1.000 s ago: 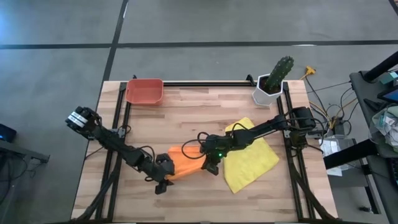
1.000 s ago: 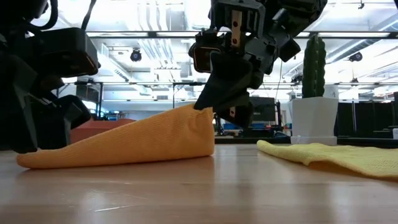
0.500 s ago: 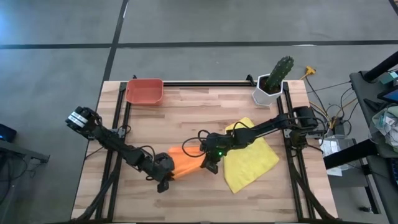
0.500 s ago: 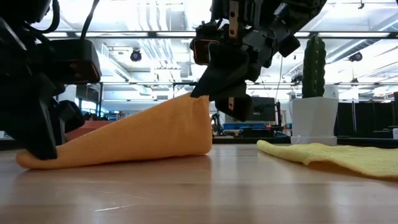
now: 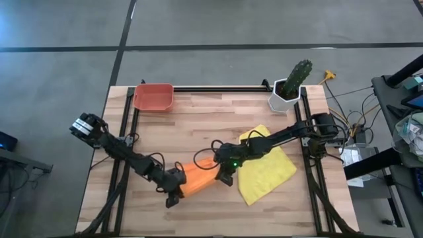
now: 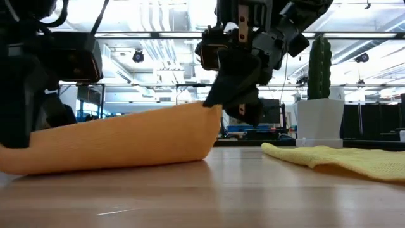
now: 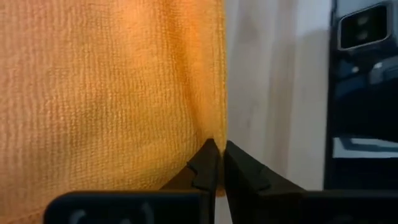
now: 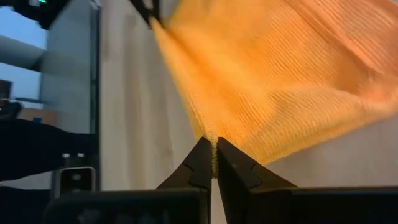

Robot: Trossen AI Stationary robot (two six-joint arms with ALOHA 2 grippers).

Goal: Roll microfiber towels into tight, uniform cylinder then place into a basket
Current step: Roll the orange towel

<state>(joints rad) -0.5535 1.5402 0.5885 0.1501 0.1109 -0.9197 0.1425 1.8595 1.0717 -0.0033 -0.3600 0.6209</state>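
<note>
The orange towel (image 5: 198,180), bunched into a long fold, stretches between my two grippers near the table's front middle. My left gripper (image 5: 173,195) is shut on its left end and my right gripper (image 5: 221,177) is shut on its right end. In the low view the orange towel (image 6: 120,142) slopes up from the left arm to my right gripper (image 6: 212,104). The yellow towel (image 5: 264,173) lies flat on the table, right of the grippers. The red-orange basket (image 5: 153,96) stands at the far left edge. My left gripper pinches the orange towel's edge (image 7: 211,134) at its left end between the two fingertips, slanting down from the table's left. How many layers it has, I cannot tell. That end is low, near the table. My right gripper pinches the towel's top edge (image 8: 213,134) at its right end between the two fingertips, slanting down from the right. The cloth fans out from the pinch and hangs below it (image 6: 202,136), its underside at or just above the table.
A white pot with a green cactus (image 5: 289,89) stands at the far right corner. Black rails (image 5: 125,125) run along the table's left, right and far edges. Bare wood lies between the basket and the towels.
My left gripper has shut on the orange towel's left end and rolled its wrist, staying in place. That end, which lay low on the table, is still low, so the towel still slopes up to the right gripper. The right end stays held high.
</note>
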